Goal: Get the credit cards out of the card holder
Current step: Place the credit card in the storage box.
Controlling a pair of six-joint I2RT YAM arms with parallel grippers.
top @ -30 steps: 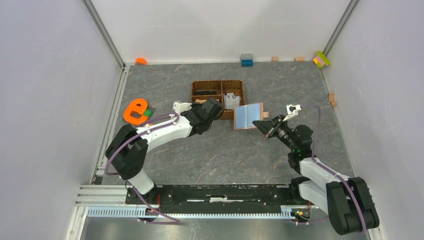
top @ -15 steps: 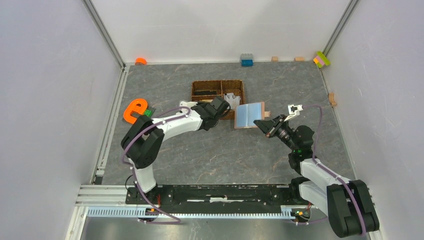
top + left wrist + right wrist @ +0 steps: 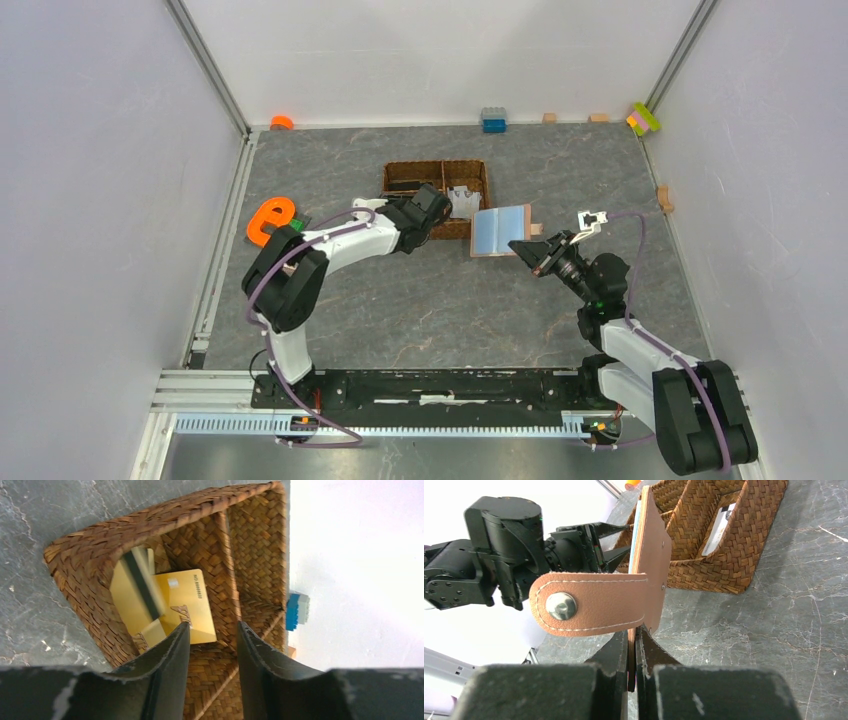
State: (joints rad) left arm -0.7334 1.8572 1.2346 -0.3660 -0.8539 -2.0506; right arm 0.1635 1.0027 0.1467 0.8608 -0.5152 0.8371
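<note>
Though blurred, gold card partly behind basket wall.

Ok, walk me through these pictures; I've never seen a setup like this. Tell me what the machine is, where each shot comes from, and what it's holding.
It is two robot arms bolted to a grey table. One picture looks down from above; the other two come from a camera on each wrist. The right hand pinches the opened pink card holder by its edge. The left hand hangs open over a woven basket, where gold cards sit in one compartment. An orange object lies at the left.
</note>
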